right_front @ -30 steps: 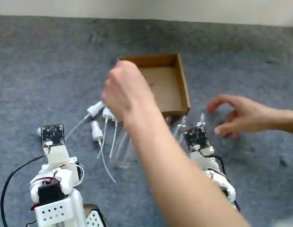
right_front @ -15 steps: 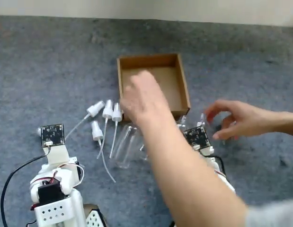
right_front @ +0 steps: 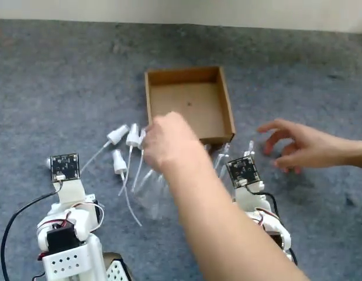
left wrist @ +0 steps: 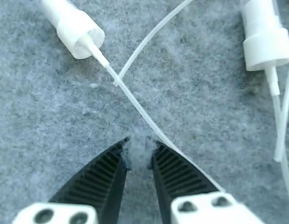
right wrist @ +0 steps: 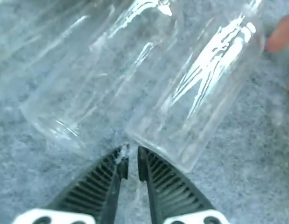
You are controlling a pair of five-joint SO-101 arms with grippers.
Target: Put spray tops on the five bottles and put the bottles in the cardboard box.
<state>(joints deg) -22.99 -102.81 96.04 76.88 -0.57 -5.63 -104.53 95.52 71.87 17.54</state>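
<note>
The right gripper (right wrist: 132, 161) sits low on the grey carpet (right_front: 64, 76). Its jaws are almost pinched together with nothing in them. Two clear bottles (right wrist: 205, 88) lie on their sides right in front of it, with their flat bottoms toward the jaws and their necks pointing away. So the right arm is nearer for a bottle. The left gripper (left wrist: 140, 151) is pinched nearly closed and empty too. Spray tops (left wrist: 74, 25) lie ahead of it, and one thin tube (left wrist: 135, 100) runs past its tip. A person's hand (right_front: 169, 143) hovers over the bottles, near the empty cardboard box (right_front: 227, 99).
</note>
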